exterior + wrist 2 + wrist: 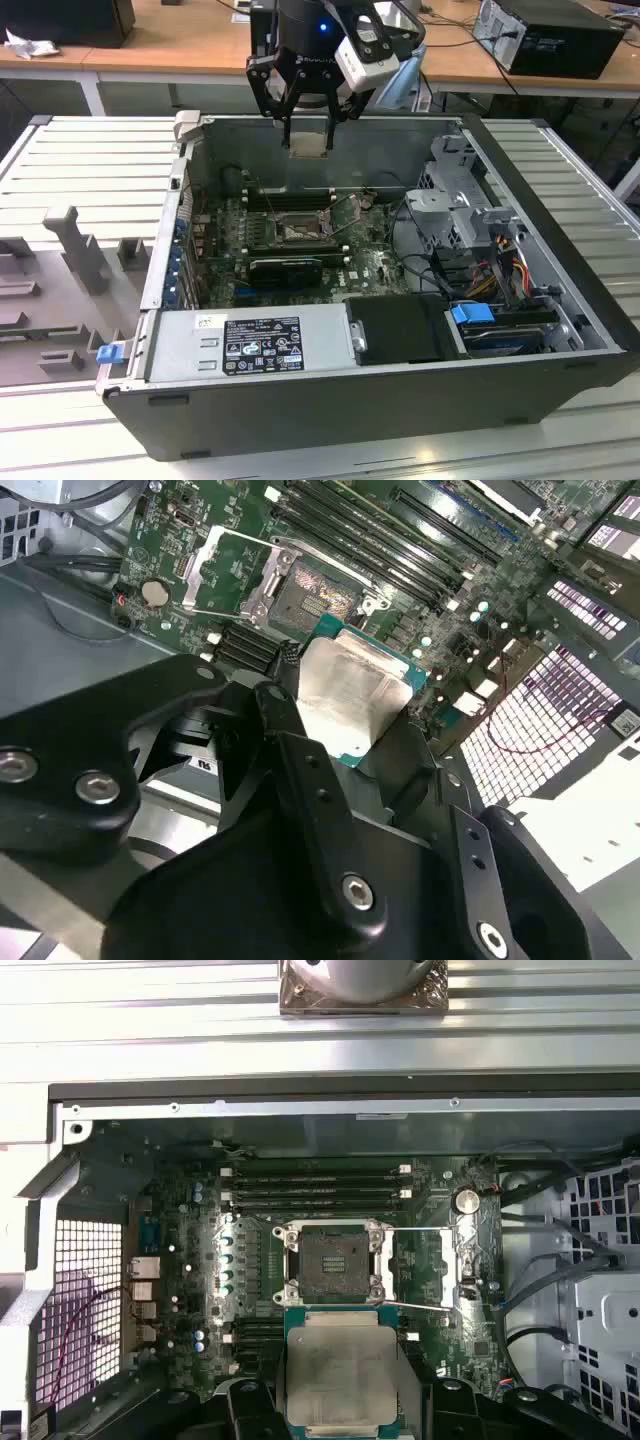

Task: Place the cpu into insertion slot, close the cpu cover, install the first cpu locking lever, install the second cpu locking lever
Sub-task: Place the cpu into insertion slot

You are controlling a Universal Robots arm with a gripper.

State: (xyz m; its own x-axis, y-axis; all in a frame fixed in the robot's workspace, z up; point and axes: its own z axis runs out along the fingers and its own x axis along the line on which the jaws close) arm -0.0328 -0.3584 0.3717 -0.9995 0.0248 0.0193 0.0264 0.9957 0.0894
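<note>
Evidently the claw (309,128) is clamped on the chip (308,146) by two opposite edges. It holds the chip flat, well above the board inside the open computer case (330,400), probably so the chip can meet the socket (297,232) level. The socket is bare, and its metal cover (452,1265) stands open beside it. In the first wrist view the chip is a pale, dull-silver square with a green rim.

Place: electronics workshop | open computer case (350,410) on slatted metal bench (100,160) | wooden desk (190,40), computer tower (550,35) behind
</note>
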